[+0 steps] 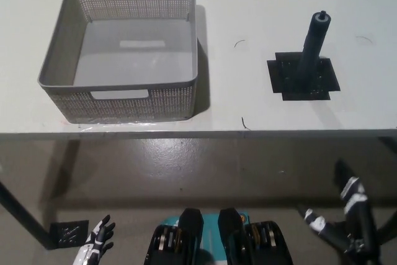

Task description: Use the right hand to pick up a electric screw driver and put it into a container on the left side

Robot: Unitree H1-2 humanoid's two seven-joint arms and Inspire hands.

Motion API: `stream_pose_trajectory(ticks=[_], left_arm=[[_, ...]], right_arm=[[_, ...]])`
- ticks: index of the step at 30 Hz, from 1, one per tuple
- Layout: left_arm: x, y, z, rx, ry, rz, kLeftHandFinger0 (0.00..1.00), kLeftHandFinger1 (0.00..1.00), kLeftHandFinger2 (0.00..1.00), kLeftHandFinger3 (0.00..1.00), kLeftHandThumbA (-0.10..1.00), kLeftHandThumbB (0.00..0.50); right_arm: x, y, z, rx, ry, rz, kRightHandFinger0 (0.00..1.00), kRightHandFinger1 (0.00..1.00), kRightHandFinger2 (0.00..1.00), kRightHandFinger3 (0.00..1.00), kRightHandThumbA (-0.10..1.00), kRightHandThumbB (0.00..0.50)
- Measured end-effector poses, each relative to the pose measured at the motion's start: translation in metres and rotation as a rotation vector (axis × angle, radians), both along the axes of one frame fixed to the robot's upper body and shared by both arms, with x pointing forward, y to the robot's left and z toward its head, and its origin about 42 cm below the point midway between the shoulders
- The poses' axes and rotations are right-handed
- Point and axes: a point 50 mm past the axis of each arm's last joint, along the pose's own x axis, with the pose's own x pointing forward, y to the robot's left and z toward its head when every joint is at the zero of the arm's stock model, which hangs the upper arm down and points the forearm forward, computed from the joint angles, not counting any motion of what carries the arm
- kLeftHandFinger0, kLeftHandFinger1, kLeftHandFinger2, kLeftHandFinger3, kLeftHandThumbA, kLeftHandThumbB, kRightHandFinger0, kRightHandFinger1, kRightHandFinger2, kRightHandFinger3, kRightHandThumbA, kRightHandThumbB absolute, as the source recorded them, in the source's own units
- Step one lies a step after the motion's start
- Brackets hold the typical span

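A dark grey electric screwdriver (313,44) stands upright on a black square mat (303,76) at the right of the white table (248,4). An empty grey perforated basket (121,99) sits on the table's left. My black right hand (350,215) hangs below the table's front edge at the lower right, fingers apart, holding nothing. My white left hand (96,243) rests low at the lower left, fingers spread and empty. Both hands are well short of the tabletop.
The table's front edge (198,133) runs across the middle of the picture, with grey floor below it. A dark table leg (22,215) slants at the lower left beside a small black plate (67,234) on the floor.
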Motion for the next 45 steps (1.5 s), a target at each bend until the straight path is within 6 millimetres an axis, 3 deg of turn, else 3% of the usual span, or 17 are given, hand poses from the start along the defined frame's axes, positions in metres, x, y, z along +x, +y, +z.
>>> stream_pose_trajectory(ticks=[4,6,9,11,12,15,22,23,24,26,28,34,39,45], left_arm=[[-0.001,0.0,-0.001,0.0,0.002,-0.001,1.0,1.0,1.0,1.0,1.0,0.06],[-0.001,0.0,-0.001,0.001,0.002,-0.002,1.0,1.0,1.0,1.0,1.0,0.059],[-0.001,0.0,-0.001,0.001,0.002,-0.004,1.0,1.0,1.0,1.0,1.0,0.052],[-0.001,0.0,-0.001,0.002,0.002,-0.006,1.0,1.0,1.0,1.0,1.0,0.049],[-0.001,0.0,-0.001,0.003,0.003,-0.006,1.0,1.0,1.0,1.0,1.0,0.063],[-0.003,0.001,-0.002,0.003,0.005,-0.003,1.0,1.0,1.0,1.0,1.0,0.058],[-0.004,0.002,-0.004,0.004,0.01,0.001,1.0,1.0,1.0,1.0,1.0,0.064],[-0.004,0.002,-0.004,0.004,0.012,0.001,1.0,1.0,1.0,1.0,1.0,0.065],[-0.004,0.002,-0.005,0.003,0.013,0.001,1.0,1.0,1.0,1.0,1.0,0.066],[-0.005,0.002,-0.005,0.003,0.014,0.001,1.0,1.0,1.0,1.0,1.0,0.061],[-0.005,0.002,-0.006,0.003,0.015,0.001,1.0,1.0,1.0,1.0,1.0,0.058],[-0.006,0.002,-0.006,0.002,0.014,0.001,1.0,1.0,1.0,1.0,1.0,0.055],[-0.006,0.002,-0.006,0.002,0.015,0.001,1.0,1.0,1.0,1.0,1.0,0.067],[-0.007,0.002,-0.007,0.001,0.016,0.001,1.0,1.0,1.0,1.0,1.0,0.067]], right_arm=[[0.003,-0.007,0.049,-0.023,-0.172,-0.039,1.0,1.0,1.0,1.0,0.96,0.329],[0.009,-0.009,0.071,-0.027,-0.245,-0.054,1.0,1.0,1.0,1.0,0.94,0.358],[0.028,-0.013,0.092,-0.027,-0.307,-0.081,1.0,1.0,1.0,1.0,0.93,0.372],[0.042,-0.015,0.107,-0.023,-0.341,-0.095,1.0,1.0,1.0,1.0,0.92,0.318],[0.047,-0.016,0.111,-0.022,-0.346,-0.099,1.0,1.0,1.0,1.0,0.95,0.351],[0.066,-0.018,0.124,-0.02,-0.345,-0.103,1.0,1.0,1.0,1.0,0.98,0.373],[0.13,-0.027,0.126,0.018,-0.201,-0.116,1.0,1.0,1.0,1.0,0.86,0.327],[0.138,-0.028,0.126,0.023,-0.178,-0.116,1.0,1.0,1.0,1.0,0.82,0.286],[0.145,-0.028,0.125,0.032,-0.16,-0.115,1.0,1.0,1.0,1.0,0.84,0.319],[0.16,-0.028,0.123,0.063,-0.115,-0.109,1.0,1.0,1.0,1.0,0.87,0.305],[0.177,-0.027,0.117,0.096,-0.057,-0.097,1.0,1.0,1.0,1.0,0.86,0.326],[0.216,-0.024,0.106,0.186,0.066,-0.063,1.0,1.0,1.0,1.0,0.92,0.329],[0.229,-0.022,0.101,0.203,0.118,-0.05,1.0,1.0,1.0,1.0,0.89,0.38],[0.235,-0.016,0.094,0.179,0.164,-0.038,1.0,1.0,1.0,1.0,0.9,0.404]])
